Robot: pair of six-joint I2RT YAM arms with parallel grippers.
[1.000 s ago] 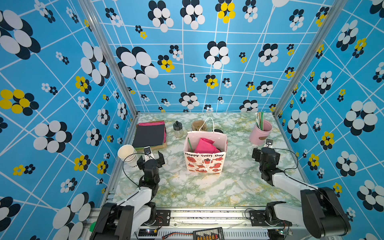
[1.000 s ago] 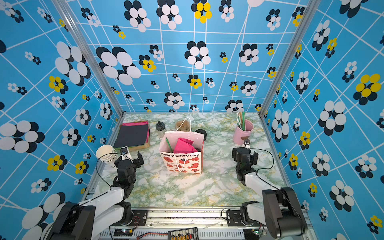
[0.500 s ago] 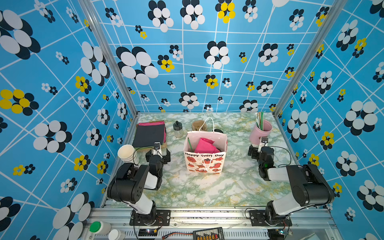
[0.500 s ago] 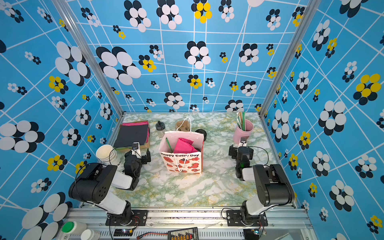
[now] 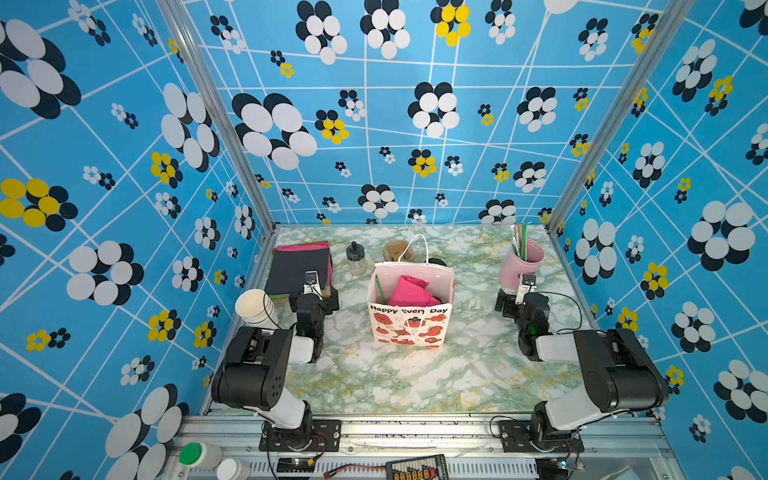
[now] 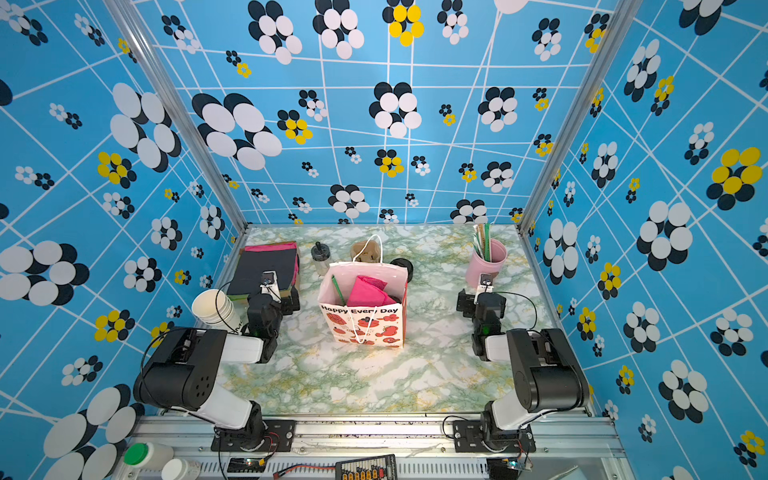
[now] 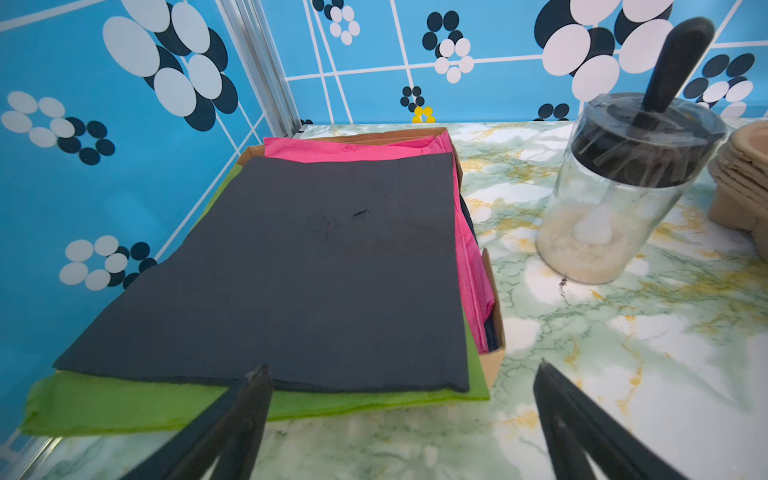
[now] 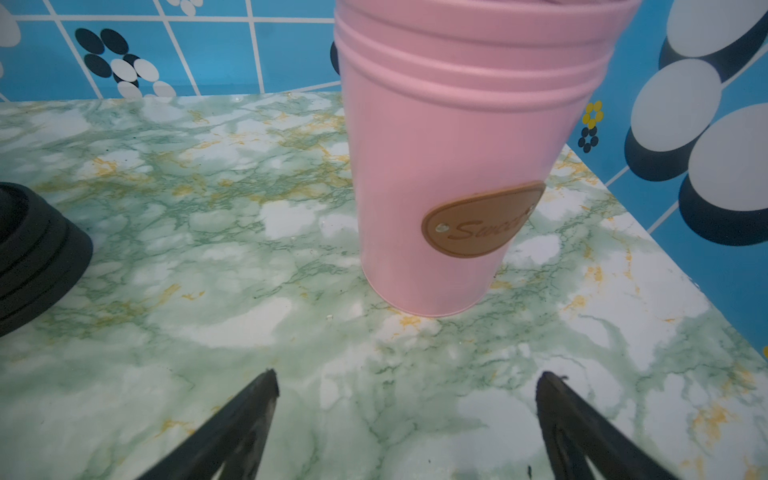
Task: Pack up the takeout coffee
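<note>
In both top views the left arm (image 5: 257,365) and right arm (image 5: 615,374) have raised their elbows and pushed toward the far side since a second ago. The left gripper (image 5: 312,291) now sits at the near edge of the tissue-sheet box (image 5: 299,266). The right gripper (image 5: 525,291) sits just near of the pink tin (image 5: 521,262). Nothing on the surface (image 5: 415,382) has shifted, so I judge this to be positioning only and no packing step.

No lidded white cup stands in the open, only the stack of lidless paper cups (image 5: 253,307) on the left. The paper bag (image 5: 409,328) stands between the grippers, apart from both. It holds pink tissue (image 5: 409,291) and a green straw (image 5: 380,291). A dark patch at its right inner wall might be the lid of the takeout coffee, but I cannot tell. If so, the coffee lies right of the left gripper and left of the right one.

In the left wrist view the left gripper is spread wide and empty. Its fingers (image 7: 253,386) are at the near edge of the dark top sheet, with the sugar jar (image 7: 615,199) and cardboard carriers (image 7: 744,174) beyond. No coffee shows.

In the right wrist view the right gripper is spread wide and empty. It faces the pink tin, with the stack of black lids (image 8: 37,249) off to one side. No coffee shows here either.
</note>
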